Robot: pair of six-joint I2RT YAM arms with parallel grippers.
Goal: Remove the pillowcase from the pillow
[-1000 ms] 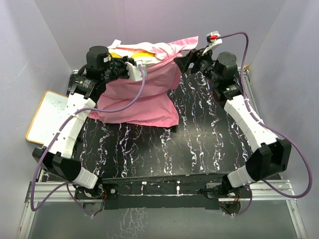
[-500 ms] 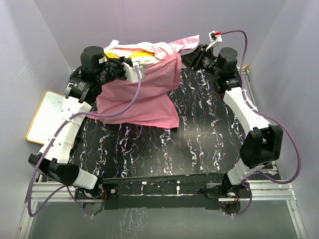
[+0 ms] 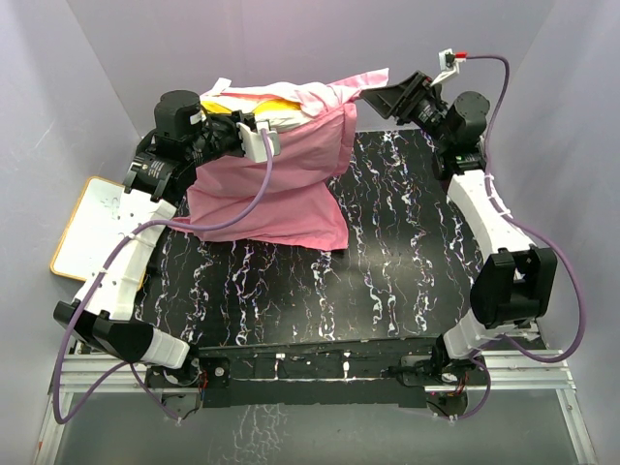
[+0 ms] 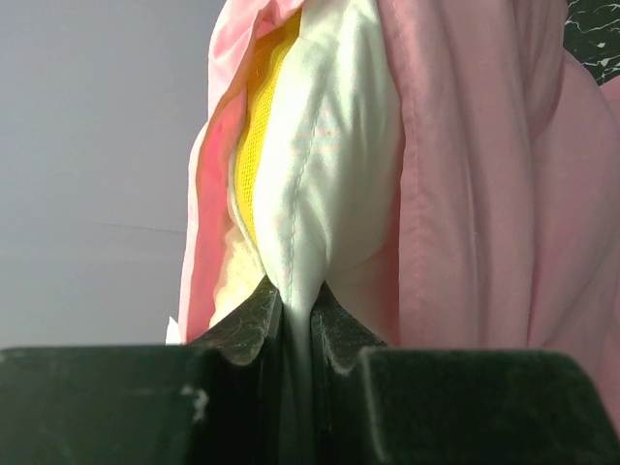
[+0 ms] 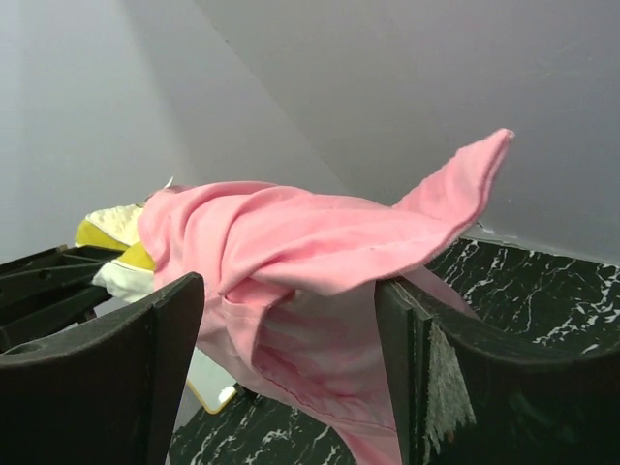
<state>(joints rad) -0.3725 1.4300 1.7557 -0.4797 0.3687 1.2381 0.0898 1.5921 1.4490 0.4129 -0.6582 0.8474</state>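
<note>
Pinching a fold of the white pillow [image 4: 329,165] between its 2 pressed-together fingers [image 4: 242,334], the left gripper [image 4: 295,325] holds that cushion up at the far left of the table [image 3: 407,262]. In the left wrist view, the pillow's yellow band [image 4: 260,126] runs up just left of the pinched white cloth. The pink pillowcase [image 4: 484,194] wraps around both sides of it.

From above, the pillow's white and yellow end sticks out of the open mouth of the pillowcase at the top. The rest of the pink cover hangs down and spreads onto the black marbled table, its lower edge lying flat.

The right gripper [image 3: 371,97] hangs raised at the far side, just right of the bundle, its 2 fingers spread wide. A pointed flap [image 5: 455,170] of the pillowcase reaches out toward it. In the right wrist view the flap crosses the gap between the fingers, close to the top of the finger on that view's right side, and I cannot tell whether it touches. Nothing is clamped there.

A white board [image 3: 92,228] with a yellow frame lies by the table's left edge, apart from the cover.
</note>
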